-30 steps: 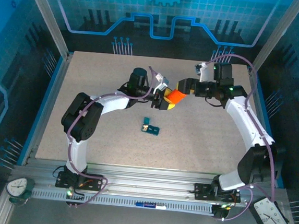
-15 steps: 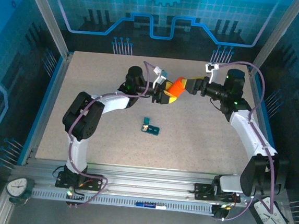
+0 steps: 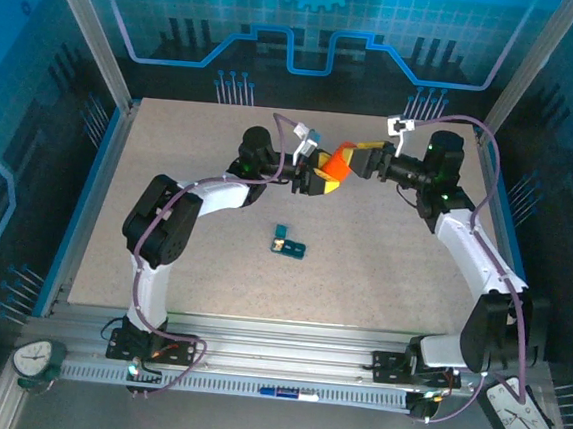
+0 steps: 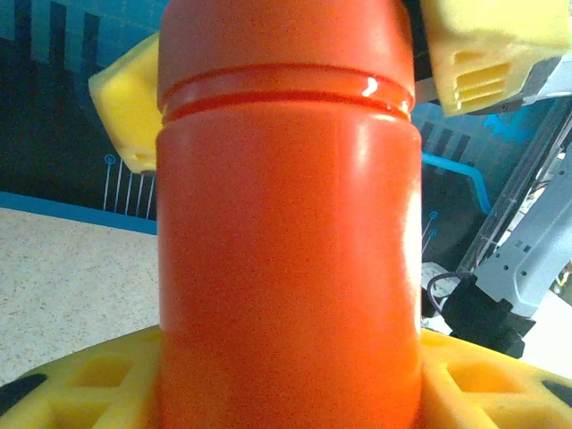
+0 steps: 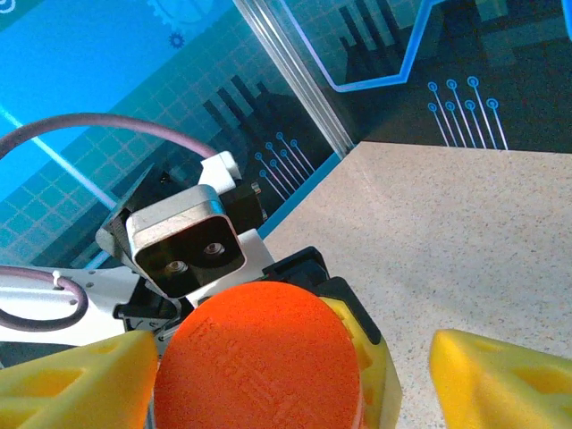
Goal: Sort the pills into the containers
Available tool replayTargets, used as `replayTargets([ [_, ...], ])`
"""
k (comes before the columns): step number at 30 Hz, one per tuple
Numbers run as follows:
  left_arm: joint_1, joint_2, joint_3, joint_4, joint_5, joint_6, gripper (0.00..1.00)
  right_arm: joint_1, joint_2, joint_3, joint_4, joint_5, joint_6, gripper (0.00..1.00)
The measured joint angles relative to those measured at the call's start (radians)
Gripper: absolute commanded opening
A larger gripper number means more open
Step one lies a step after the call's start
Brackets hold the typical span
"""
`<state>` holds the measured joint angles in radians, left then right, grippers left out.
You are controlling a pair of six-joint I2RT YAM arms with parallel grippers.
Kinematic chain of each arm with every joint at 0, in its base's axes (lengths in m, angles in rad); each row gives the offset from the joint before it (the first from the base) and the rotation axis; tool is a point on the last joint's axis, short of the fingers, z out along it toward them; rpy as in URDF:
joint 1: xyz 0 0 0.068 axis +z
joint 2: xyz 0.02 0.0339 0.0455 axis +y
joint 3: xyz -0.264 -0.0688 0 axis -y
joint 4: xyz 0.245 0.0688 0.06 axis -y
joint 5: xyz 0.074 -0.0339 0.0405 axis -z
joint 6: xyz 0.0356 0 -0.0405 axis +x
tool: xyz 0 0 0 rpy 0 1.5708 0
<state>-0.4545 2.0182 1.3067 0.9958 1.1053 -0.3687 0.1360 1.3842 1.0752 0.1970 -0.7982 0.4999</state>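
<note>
**Top view:** speckled beige bench (image 3: 392,274). The dark-teal pill box (image 3: 288,243), a short flat strip, lies near the bench centre, apart from both arms; contents too small to tell. Left claw (image 3: 320,180) pinches a smooth orange bottle (image 3: 338,166), held off the bench toward the far edge. Right claw (image 3: 360,156) is at the cap end.

**Left wrist:** glossy cylinder with a ridged neck ring; yellow fingers (image 4: 80,380) pressed against both sides.

**Right wrist:** round, finely textured cap (image 5: 259,357); fingers (image 5: 500,375) spread either side of it, one visibly clear of the cap.
</note>
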Motion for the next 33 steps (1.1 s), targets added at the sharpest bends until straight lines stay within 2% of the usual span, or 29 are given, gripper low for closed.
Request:
replayTargets([
  [3, 0.000, 0.007, 0.002, 0.008, 0.000, -0.018, 0.00, 0.003, 0.007, 0.005, -0.011, -0.004, -0.004, 0.65],
  [9, 0.001, 0.018, 0.006, 0.017, 0.000, -0.031, 0.00, 0.012, 0.011, 0.018, -0.030, 0.000, -0.019, 0.42],
  [16, 0.007, 0.018, 0.006, 0.019, -0.001, -0.037, 0.00, 0.029, 0.011, 0.019, -0.035, 0.045, -0.024, 0.31],
  [19, 0.012, 0.018, 0.005, 0.005, -0.010, -0.021, 0.00, 0.053, 0.001, 0.010, -0.035, 0.117, -0.006, 0.29],
  [23, 0.013, 0.015, -0.012, -0.026, -0.047, 0.050, 0.00, 0.114, -0.043, -0.032, -0.039, 0.308, 0.037, 0.28],
  [27, 0.005, -0.016, -0.060, -0.106, -0.132, 0.159, 0.00, 0.178, -0.063, -0.082, -0.020, 0.504, 0.116, 0.27],
  [33, -0.020, -0.050, -0.080, -0.251, -0.270, 0.301, 0.00, 0.217, -0.057, -0.114, -0.002, 0.662, 0.206, 0.28],
])
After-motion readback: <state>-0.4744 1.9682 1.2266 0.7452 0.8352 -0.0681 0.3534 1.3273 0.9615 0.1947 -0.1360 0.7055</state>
